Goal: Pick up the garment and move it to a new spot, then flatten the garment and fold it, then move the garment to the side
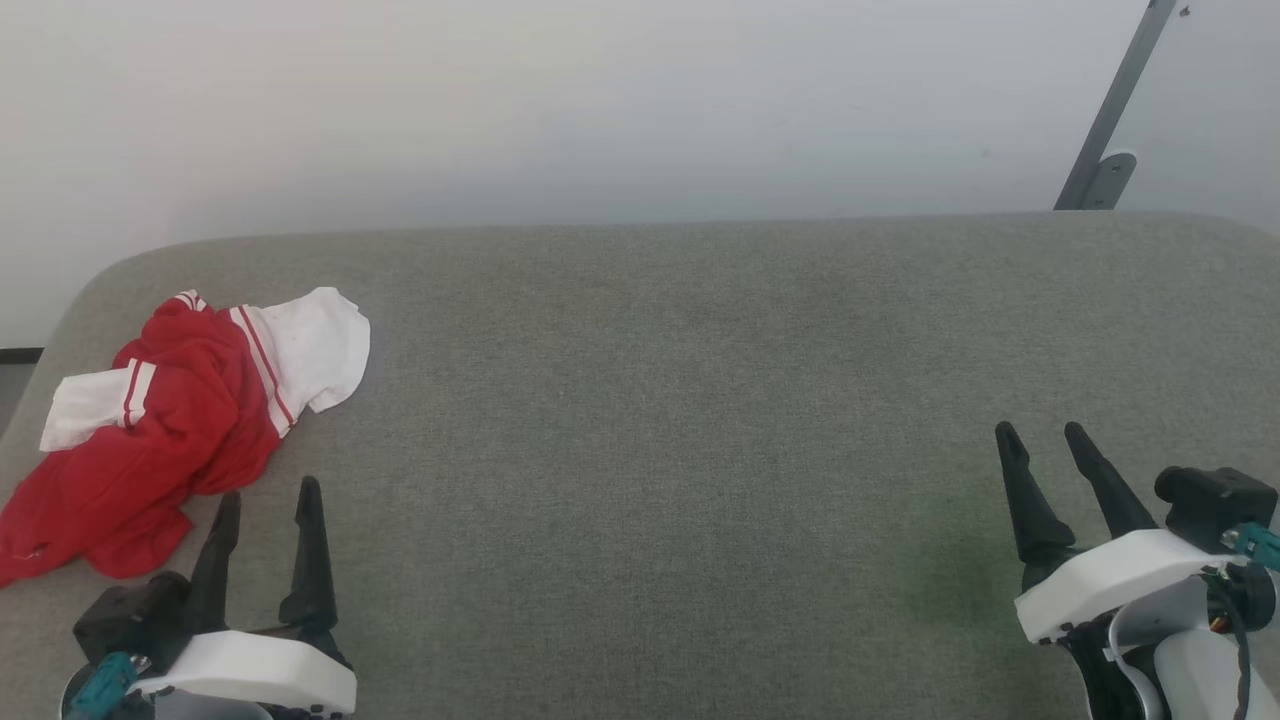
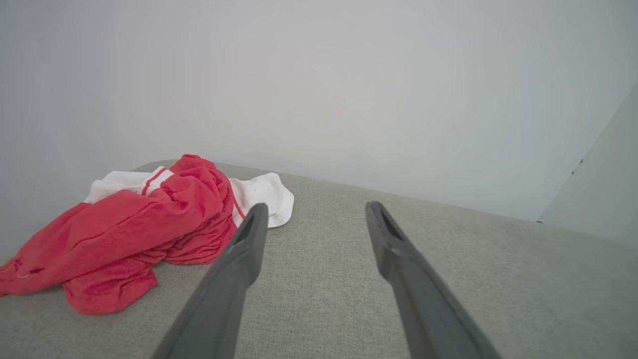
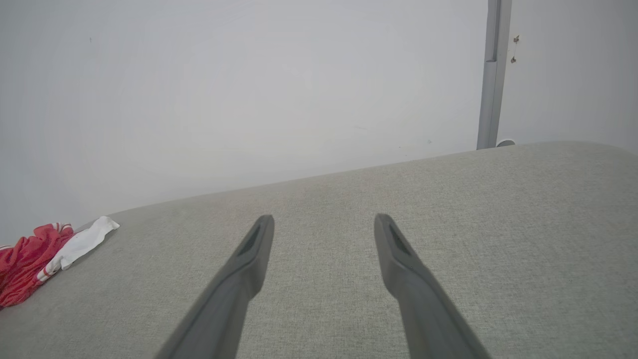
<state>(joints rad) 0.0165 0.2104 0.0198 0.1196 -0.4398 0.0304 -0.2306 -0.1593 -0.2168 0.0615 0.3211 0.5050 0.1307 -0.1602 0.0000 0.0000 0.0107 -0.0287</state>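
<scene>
Left tool [image 1: 270, 492] at 7 o'clock, fingers spread, empty, just short of the crumpled red-and-white jersey T-shirt [image 1: 170, 430] at 9 o'clock on the grey tabletop [image 1: 700, 450], likely staged for pickup. Right tool [image 1: 1039, 432] at 4 o'clock, spread, empty, well apart.

No readable text, labels, brands or numbers anywhere: garment [image 1: 190, 430] is bunched up near the left edge of the grey padded surface [image 1: 650, 400], showing just plain red and white cloth with striped trim.
</scene>
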